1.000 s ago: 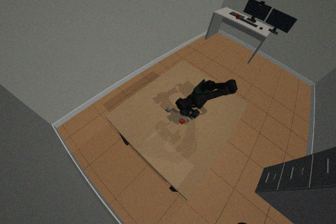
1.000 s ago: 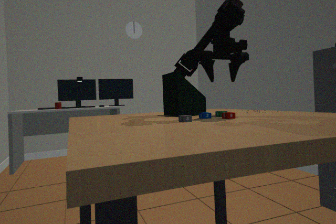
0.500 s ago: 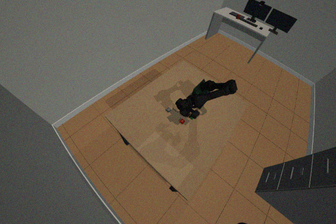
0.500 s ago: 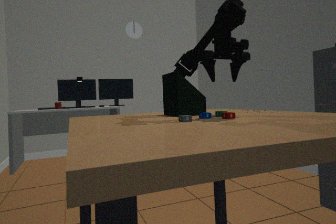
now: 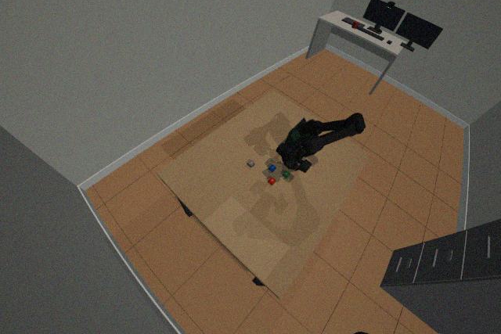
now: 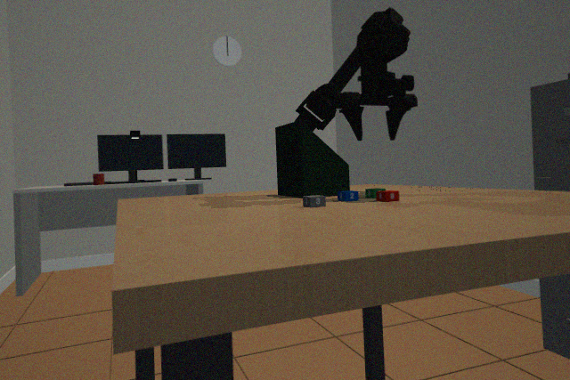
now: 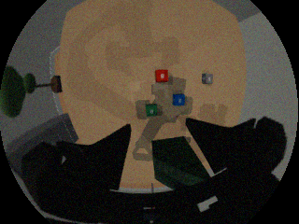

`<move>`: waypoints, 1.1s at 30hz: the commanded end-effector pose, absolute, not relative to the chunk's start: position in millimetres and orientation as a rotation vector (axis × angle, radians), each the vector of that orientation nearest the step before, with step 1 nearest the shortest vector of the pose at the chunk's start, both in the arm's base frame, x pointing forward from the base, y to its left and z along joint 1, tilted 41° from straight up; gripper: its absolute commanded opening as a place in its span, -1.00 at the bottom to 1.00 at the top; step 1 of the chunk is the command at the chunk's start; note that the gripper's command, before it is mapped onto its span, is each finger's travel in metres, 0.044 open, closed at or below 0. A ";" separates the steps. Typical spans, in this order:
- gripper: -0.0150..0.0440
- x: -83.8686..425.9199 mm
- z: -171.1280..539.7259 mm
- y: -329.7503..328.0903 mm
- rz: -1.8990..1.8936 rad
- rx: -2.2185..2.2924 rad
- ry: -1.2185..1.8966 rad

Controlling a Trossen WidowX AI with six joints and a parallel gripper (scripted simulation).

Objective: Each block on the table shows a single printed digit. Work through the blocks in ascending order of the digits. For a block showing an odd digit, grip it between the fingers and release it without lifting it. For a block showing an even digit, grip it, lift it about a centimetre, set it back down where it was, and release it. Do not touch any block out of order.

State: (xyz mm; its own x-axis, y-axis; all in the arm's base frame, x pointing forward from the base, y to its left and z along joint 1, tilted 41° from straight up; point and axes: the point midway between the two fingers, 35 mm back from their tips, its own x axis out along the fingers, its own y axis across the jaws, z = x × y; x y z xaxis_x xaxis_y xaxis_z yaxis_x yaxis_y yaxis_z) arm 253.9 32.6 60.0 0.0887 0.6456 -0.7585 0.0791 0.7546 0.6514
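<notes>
My gripper [image 6: 375,139] [image 7: 159,124] is open and empty, pointing down high above the table. A grey block [image 5: 250,163] [image 6: 313,201] [image 7: 207,78] shows a 3. A blue block [image 5: 272,168] [image 6: 347,196] [image 7: 178,100] shows a 2. A red block [image 5: 272,181] [image 6: 387,196] [image 7: 162,76] shows what looks like an 8. A green block [image 5: 286,174] [image 6: 371,192] [image 7: 151,110] stands partly behind the red one in the exterior view; its digit is too small to read. In the wrist view the green and blue blocks lie just beyond the fingertips.
The blocks stand apart on the wooden table [image 5: 210,164] [image 6: 221,238] [image 7: 210,42]. The arm's dark green base [image 6: 308,164] [image 7: 177,161] stands behind them. The arm's shadow falls around the blocks. A desk with monitors and a dark cabinet stand away from the table.
</notes>
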 end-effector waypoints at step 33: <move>0.86 322.4 -41.4 -103.2 0.448 0.631 1.439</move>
State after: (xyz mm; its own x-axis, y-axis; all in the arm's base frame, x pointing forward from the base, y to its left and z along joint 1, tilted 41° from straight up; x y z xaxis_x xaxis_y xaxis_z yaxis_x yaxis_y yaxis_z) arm 316.3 -67.4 -6.9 0.0999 0.6328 -0.7678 0.0896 0.7628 0.6404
